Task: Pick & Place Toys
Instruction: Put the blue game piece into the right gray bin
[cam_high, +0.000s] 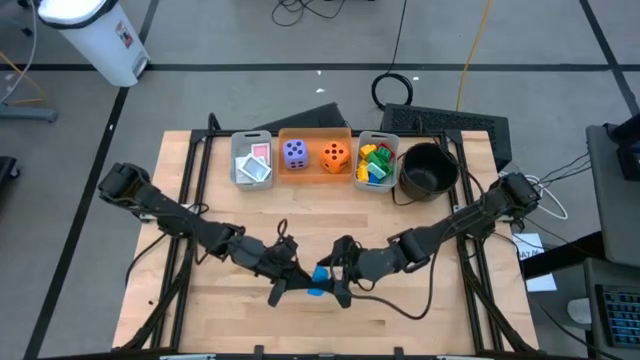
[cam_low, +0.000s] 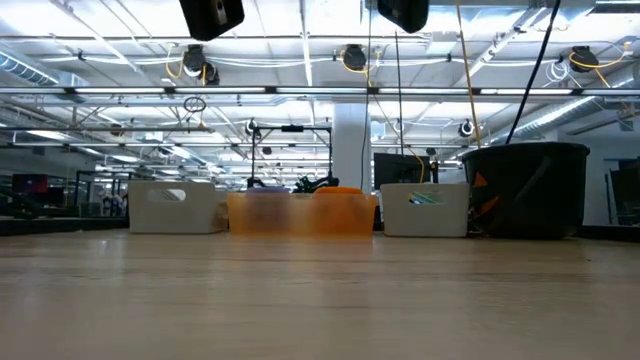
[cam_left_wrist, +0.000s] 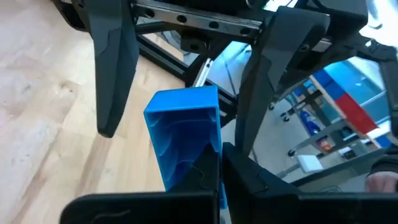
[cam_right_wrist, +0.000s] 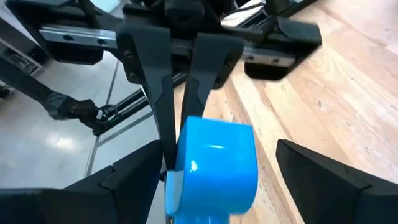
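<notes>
blue brick (cam_left_wrist: 186, 134): glossy hollow plastic block with rounded corners, up off the pale wood-plank table (cam_high: 230, 215) near its front edge, between both arms
left gripper (cam_high: 297, 281): matte dark fingers pinched tight on the brick's thin wall
right gripper (cam_high: 333, 283): fingers spread wide either side of the brick – not gripping it
bins at the back: foam dice (cam_high: 295, 153) in the orange bin (cam_high: 315, 134), bricks (cam_high: 374, 164) and flat cards (cam_high: 253, 164) in the grey ones

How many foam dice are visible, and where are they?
2. The purple die and the orange die sit side by side in the orange bin. None seems hidden.
</notes>
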